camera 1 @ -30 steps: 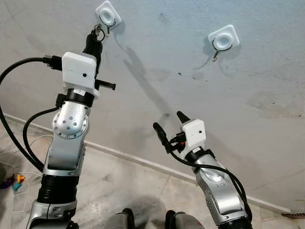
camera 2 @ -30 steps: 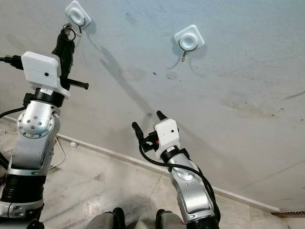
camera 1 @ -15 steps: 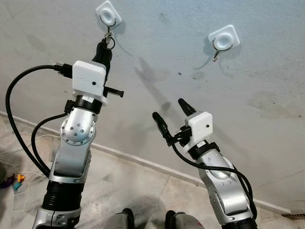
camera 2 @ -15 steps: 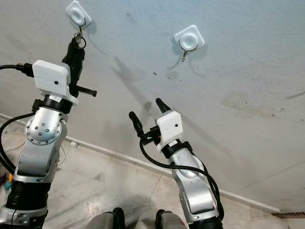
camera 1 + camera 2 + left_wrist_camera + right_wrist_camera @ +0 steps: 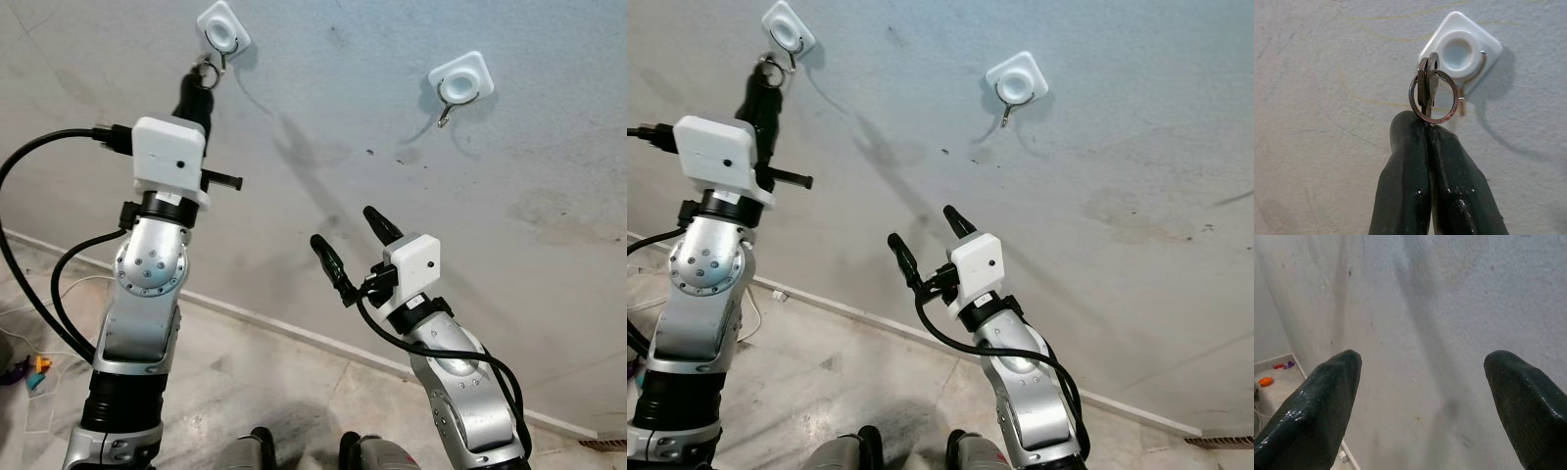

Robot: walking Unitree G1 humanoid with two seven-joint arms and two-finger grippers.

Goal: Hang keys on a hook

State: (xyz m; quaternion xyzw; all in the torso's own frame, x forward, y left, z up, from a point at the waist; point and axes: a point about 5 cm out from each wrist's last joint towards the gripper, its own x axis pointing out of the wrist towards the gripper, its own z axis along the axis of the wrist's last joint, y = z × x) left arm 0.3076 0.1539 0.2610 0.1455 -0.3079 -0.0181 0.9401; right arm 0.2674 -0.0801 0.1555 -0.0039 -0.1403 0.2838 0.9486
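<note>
The left gripper [image 5: 1426,128] is pinching the keys [image 5: 1431,96] at the upper-left hook [image 5: 1467,84], risking the ring slipping past its tip.

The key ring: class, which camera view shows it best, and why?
The left wrist view: the key ring and keys sit close up, pinched in the left hand before the hook. Both eye views show it as a tiny glint.

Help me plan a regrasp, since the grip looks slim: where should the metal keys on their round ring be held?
By the key blades, from below, as the left gripper does now: this leaves the metal keys' ring open towards the white wall hook.
</note>
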